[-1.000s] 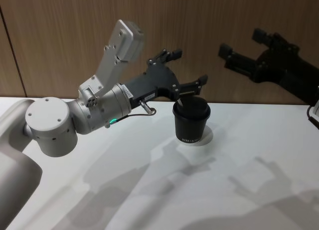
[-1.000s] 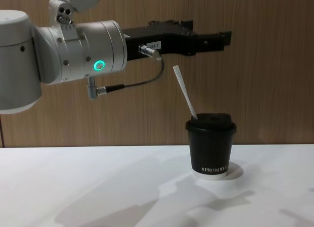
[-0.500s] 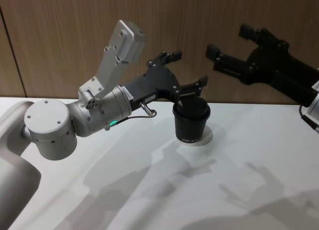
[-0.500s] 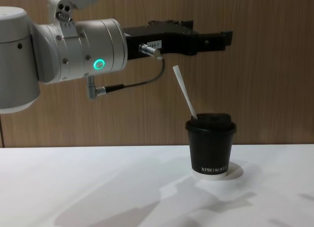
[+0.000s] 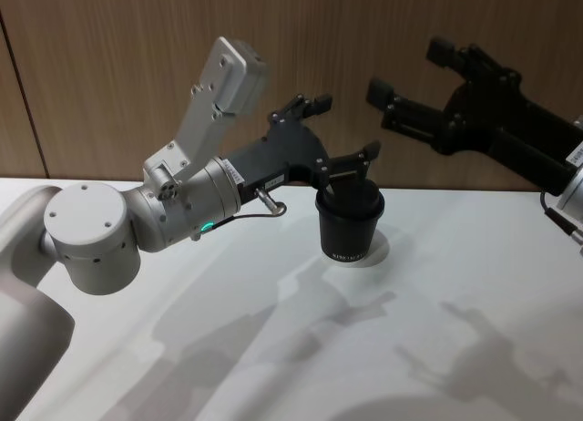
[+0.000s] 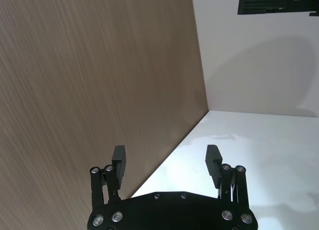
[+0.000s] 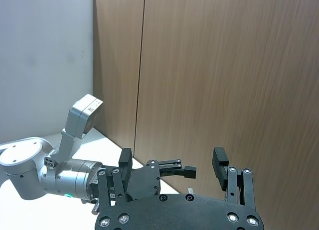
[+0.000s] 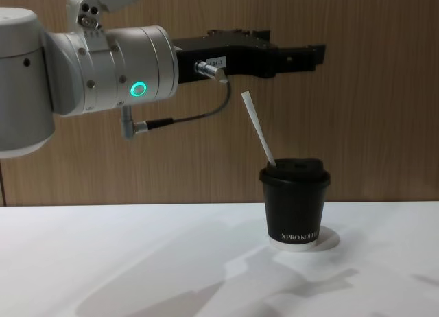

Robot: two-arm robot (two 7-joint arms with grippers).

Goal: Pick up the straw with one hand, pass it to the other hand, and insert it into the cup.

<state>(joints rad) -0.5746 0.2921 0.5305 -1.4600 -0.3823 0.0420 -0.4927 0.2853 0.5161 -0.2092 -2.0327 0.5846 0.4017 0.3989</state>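
Right pincer (image 5: 405, 79) has drifted left, gaping and empty; left pincer (image 5: 344, 127) hovers spread above the cup (image 8: 295, 203), straw (image 8: 258, 129) leaning inside

My left arm is pale silver-grey: rounded joint housings dotted with small dark screws, and a thick cylindrical wrist with a glowing green ring. A dark cable loops from a metal plug under the wrist to another plug on my left hand (image 8: 302, 56). That hand is black and angular, with a small white label. My right hand (image 5: 410, 84) is black, blocky, with linked fingers.
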